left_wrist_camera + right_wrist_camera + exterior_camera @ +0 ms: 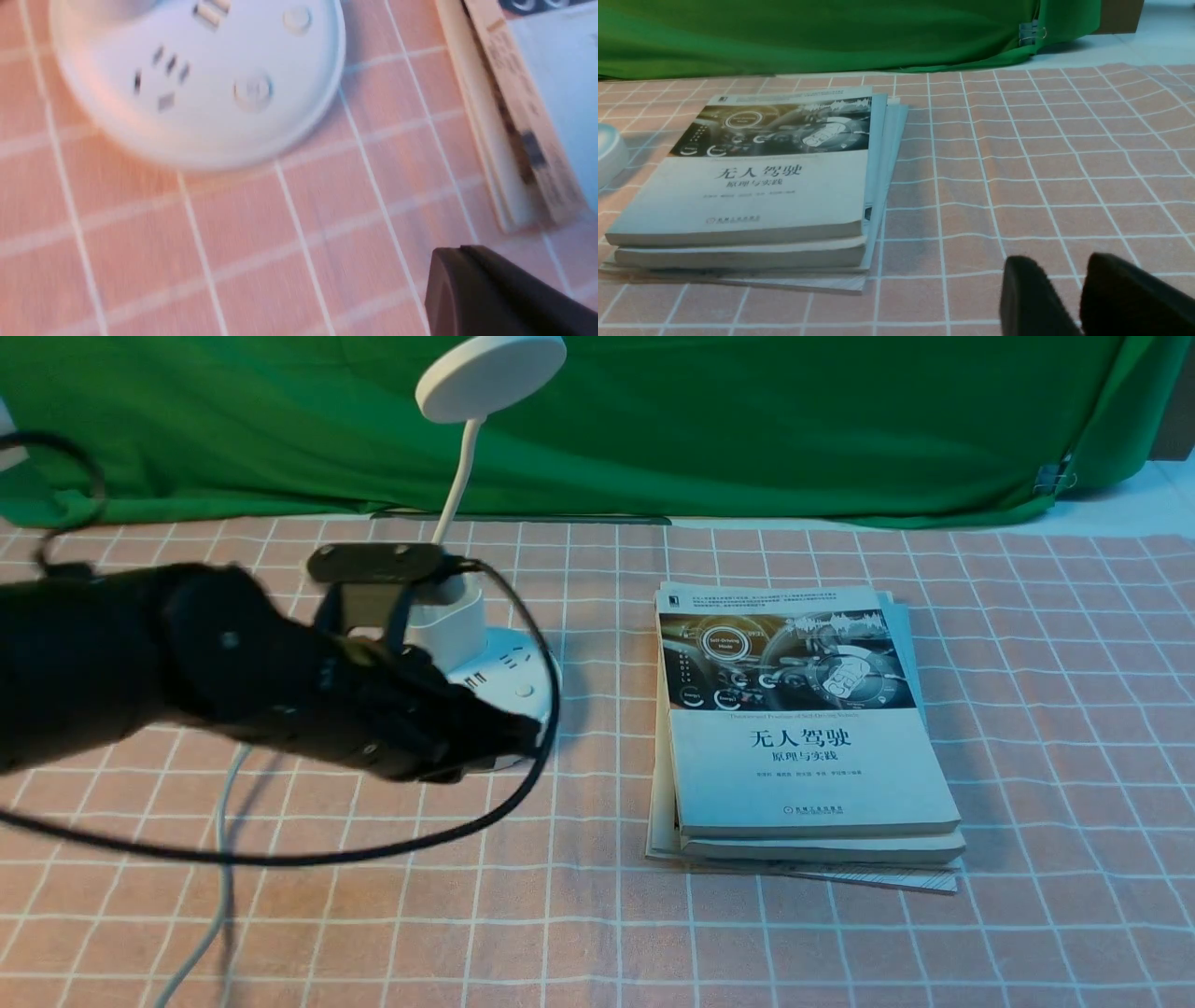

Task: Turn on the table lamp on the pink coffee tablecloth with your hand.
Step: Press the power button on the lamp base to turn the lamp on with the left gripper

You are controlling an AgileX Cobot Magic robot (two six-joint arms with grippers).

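Pressure from one blunt tip is what I'm preparing: the left gripper is holding its fingers pressed together beside the buttons of the table lamp on the pink coffee tablecloth.

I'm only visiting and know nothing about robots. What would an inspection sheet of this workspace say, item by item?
Surface: pink tablecloth with a white grid, lying mostly flat.
Job's things: white lamp standing upright on the tablecloth; its round base shows sockets and buttons.
Clutter: stack of books to the right of the lamp.
End effectors: left end effector is shut and empty, at the front of the base. Right end effector is slightly open and empty, low over bare cloth.
Cables: black cable loops from the left arm over the cloth. Grey-white cord runs toward the near edge.
Surroundings: green cloth hanging behind the table.
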